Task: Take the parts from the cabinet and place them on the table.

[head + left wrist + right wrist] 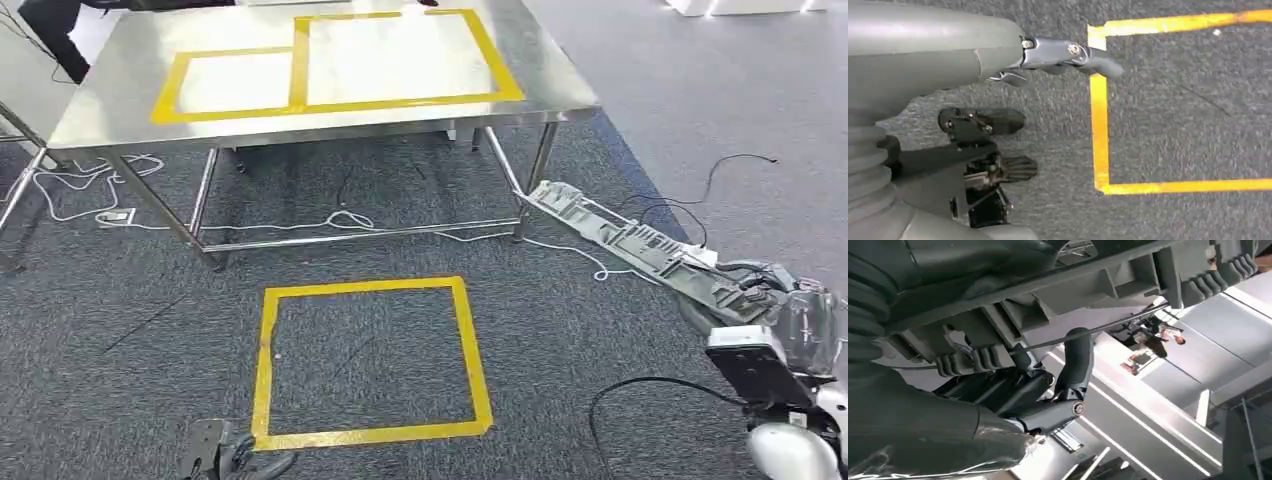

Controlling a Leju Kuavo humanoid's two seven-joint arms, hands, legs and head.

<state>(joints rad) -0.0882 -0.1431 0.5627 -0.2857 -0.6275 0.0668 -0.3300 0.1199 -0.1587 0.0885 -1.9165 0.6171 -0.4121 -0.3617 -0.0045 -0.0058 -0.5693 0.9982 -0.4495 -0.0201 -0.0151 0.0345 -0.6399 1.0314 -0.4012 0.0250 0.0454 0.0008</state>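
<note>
The robot stood facing the steel surface [130,90], which bore two adjoining yellow tape rectangles [300,70] and carried no part inside either outline. The right hand [765,300] held a long grey moulded part [630,238] out over the carpet, its far end reaching toward the near right leg of the surface without touching it. In the right wrist view the fingers [1075,365] were curled up against the ribbed underside of the part [1058,285], with the thumb on the other side, so the grip looked secure, though the exact contact points were partly hidden. The left hand [998,90] hung low beside the yellow tape square on the floor [370,365], which lay in front of the surface; its fingers [1073,55] were spread loosely and held nothing. White and black cables [90,190] trailed on the carpet beneath and beside the surface. The cabinet named in the task could not be seen from this position. Judged from this, the pick-up of one part was done and the carry was under way; the part remained to be brought over the surface and set down, probably within a taped outline. Whether further parts waited in the cabinet could not be told.
</note>
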